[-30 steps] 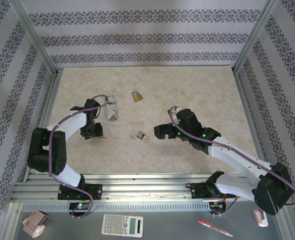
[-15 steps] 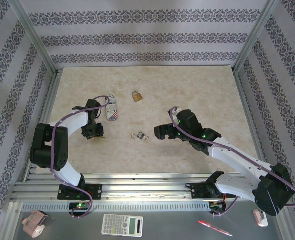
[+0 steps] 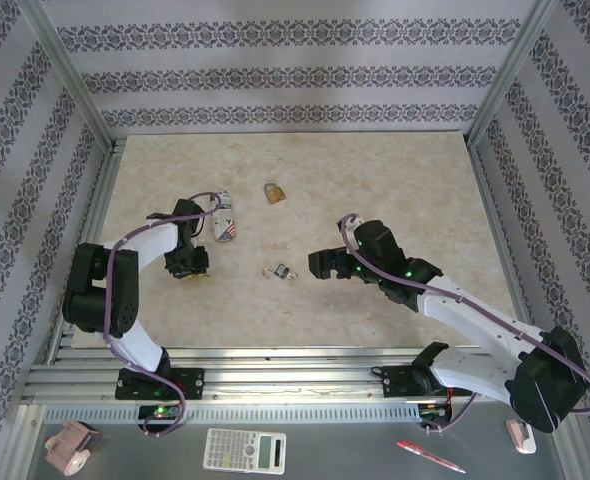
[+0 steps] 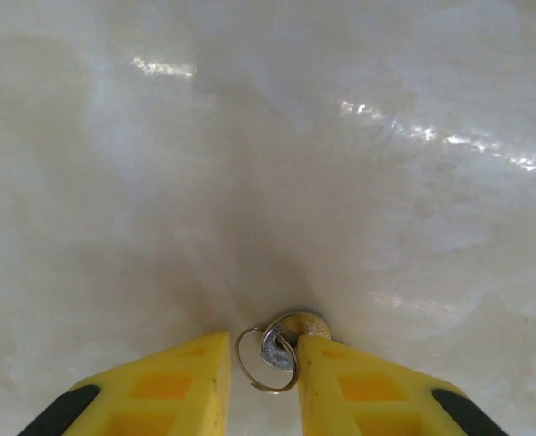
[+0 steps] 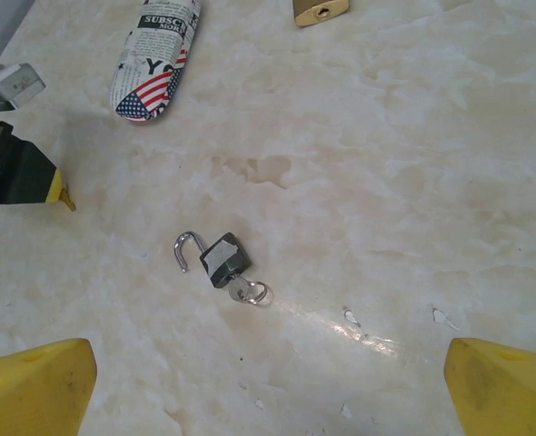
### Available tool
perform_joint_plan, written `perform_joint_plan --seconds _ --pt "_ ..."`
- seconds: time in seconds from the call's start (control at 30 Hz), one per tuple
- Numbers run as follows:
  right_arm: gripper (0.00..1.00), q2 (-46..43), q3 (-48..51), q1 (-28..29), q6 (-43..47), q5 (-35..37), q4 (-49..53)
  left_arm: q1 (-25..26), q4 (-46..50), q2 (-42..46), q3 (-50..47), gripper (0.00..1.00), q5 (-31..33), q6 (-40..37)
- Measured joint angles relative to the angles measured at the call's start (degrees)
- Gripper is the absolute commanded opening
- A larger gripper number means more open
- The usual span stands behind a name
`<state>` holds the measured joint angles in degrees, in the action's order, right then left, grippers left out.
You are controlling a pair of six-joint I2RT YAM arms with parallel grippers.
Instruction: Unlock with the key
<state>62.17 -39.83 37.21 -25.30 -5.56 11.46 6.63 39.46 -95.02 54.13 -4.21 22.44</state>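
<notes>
The bench [image 3: 425,200] looks much as it did a second ago; the change is all on the left side. The left arm [image 3: 135,245] has drawn its elbow in, while its tool [image 4: 261,340] stays planted near the bench's left edge, midway between the near and far edges. The right arm [image 3: 445,300] has not budged, and its tool [image 3: 317,264] hangs with jaws spread wide just right of the bench's middle.

A newsprint-patterned case [image 3: 224,215] lies just beyond the left tool, and the brass padlock [image 3: 273,192] sits further toward the far edge. The small dark-grey padlock [image 5: 224,259] lies mid-bench with its shackle swung open and a bit of metal ring at its base.

The left jaws have been narrowing and now flank the key [image 4: 277,352] and its wire ring [image 4: 250,363], both flat on the bench. I cannot tell whether the pinch has landed. I'd judge the pickup is nearly made; any unlocking comes after.
</notes>
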Motion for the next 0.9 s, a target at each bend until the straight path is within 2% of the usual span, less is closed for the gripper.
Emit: perform_joint_plan --seconds 0.3,0.6,0.9 --pt "0.98 0.59 0.28 0.07 -0.46 -1.25 -2.05 0.0 -2.36 0.26 -0.24 0.0 -1.95 0.44" --pt "0.98 4.66 0.28 3.56 -1.81 -1.4 -5.11 0.0 -6.29 5.64 -5.01 0.0 -8.98 4.48" --pt "0.97 10.91 0.26 6.58 -5.42 -3.3 -13.66 0.0 -11.54 16.59 -9.25 0.0 -19.41 13.05"
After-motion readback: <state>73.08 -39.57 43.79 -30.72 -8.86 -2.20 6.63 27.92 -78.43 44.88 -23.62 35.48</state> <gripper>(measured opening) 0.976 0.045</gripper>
